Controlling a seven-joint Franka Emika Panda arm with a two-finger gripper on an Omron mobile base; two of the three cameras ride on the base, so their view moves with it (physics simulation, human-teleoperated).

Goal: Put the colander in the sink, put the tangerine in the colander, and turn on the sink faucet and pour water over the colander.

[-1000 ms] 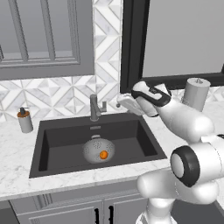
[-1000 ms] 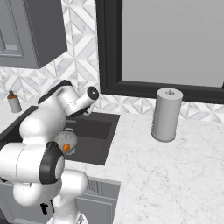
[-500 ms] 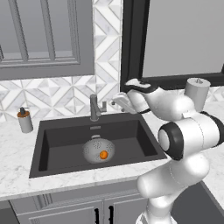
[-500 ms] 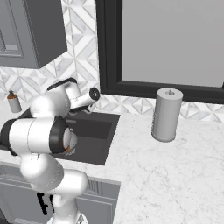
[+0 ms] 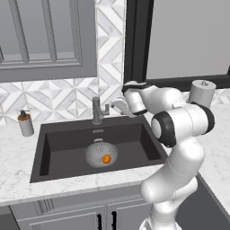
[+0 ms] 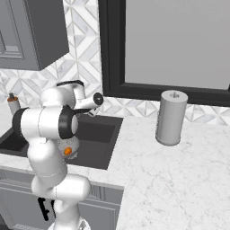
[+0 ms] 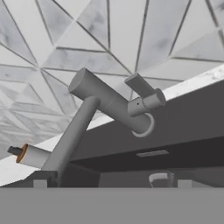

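Note:
The colander [image 5: 99, 152] sits in the dark sink [image 5: 63, 141], with the tangerine [image 5: 106, 158] resting inside it. From the right base view the tangerine [image 6: 67, 151] peeks out beside my arm, which hides most of the colander. The sink faucet [image 5: 96, 110] stands at the back rim of the sink. My gripper [image 5: 118, 104] hangs open just right of it, at the height of its top, holding nothing. In the hand view the faucet [image 7: 105, 103] appears tilted close ahead, and my gripper [image 7: 111, 183] has its fingertips [image 7: 40, 183] spread wide.
A soap dispenser [image 5: 25, 124] stands on the counter left of the sink. A grey paper towel roll [image 6: 170, 117] stands on the marble counter [image 6: 179, 179] to the right. The tiled wall and a dark window frame lie close behind the faucet.
My hand has moved left along the back of the sink, closer to the faucet, and the arm's elbow has swung round. The gripper stays open.

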